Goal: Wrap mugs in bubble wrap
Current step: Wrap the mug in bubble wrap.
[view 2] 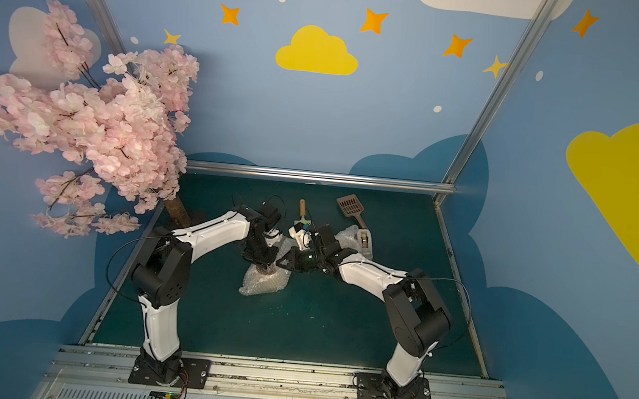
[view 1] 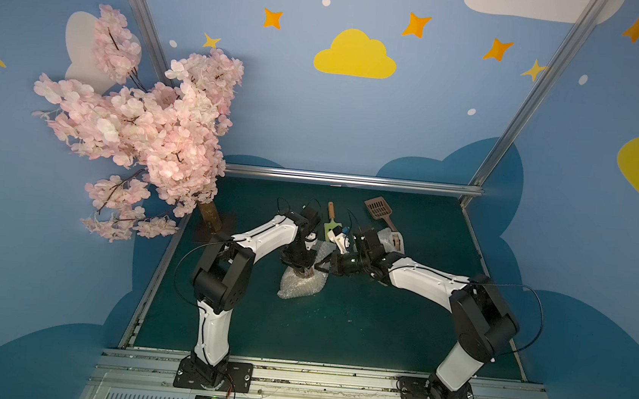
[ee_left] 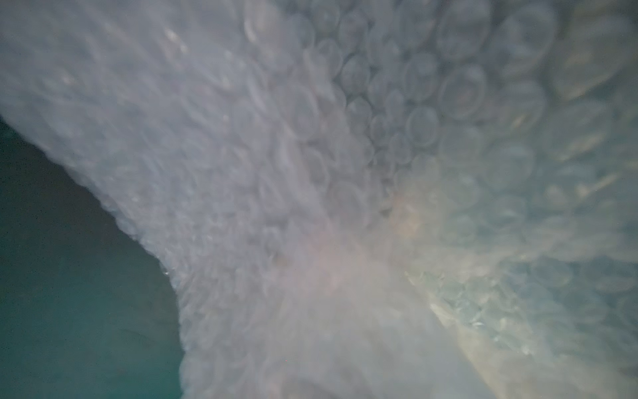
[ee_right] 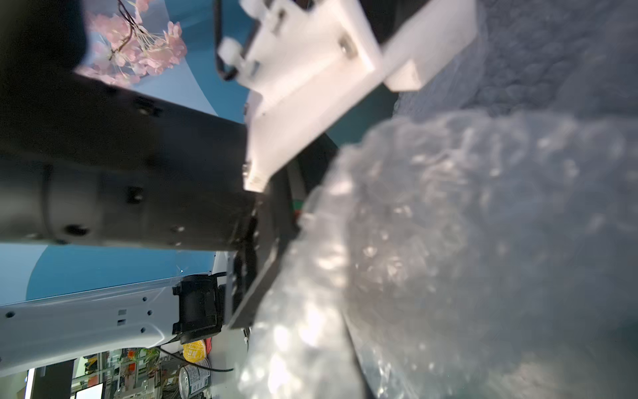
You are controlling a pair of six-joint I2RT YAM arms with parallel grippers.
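**Top views.** The bubble wrap [view 1: 300, 285] lies as a crumpled whitish bundle near the middle of the green table [view 1: 339, 320]. The left gripper [view 1: 299, 268] plunges into its upper part from above, and the right gripper [view 1: 321, 268] meets its edge from the side. A reddish-brown patch at the left gripper's tips is probably the mug [view 1: 301, 273], otherwise hidden by film. The left fingers are pressed together with their tips buried, so what they nip cannot be told. The right fingers are likewise closed, apparently on a corner of the sheet. A second bundle [view 1: 387, 239] sits farther back, touching a tape dispenser [view 1: 398, 241], and its contents are not visible. Both top views agree on this layout; compare the bubble wrap [view 2: 263, 282] below the left gripper [view 2: 263, 262].

**Left wrist view.** Bubble wrap [ee_left: 310, 172] fills most of the frame, very close to the lens, with round air cells distinct and a faint warm tint glowing through. Bare table [ee_left: 69, 276] shows in one corner. No fingers are visible.

**Right wrist view.** Glossy, crinkled bubble wrap [ee_right: 448, 241] bulges beside the left arm [ee_right: 121, 172]. The right fingers cannot be made out.

**Handling note (judgement).** The film is light, soft and springy, and likely to unfold once released, so it is best taken by a free edge or corner. The ceramic mug inside is heavier, rigid, smooth and breakable. Holding it down through the wrap should keep the bundle steady while the loose flaps are drawn over it.
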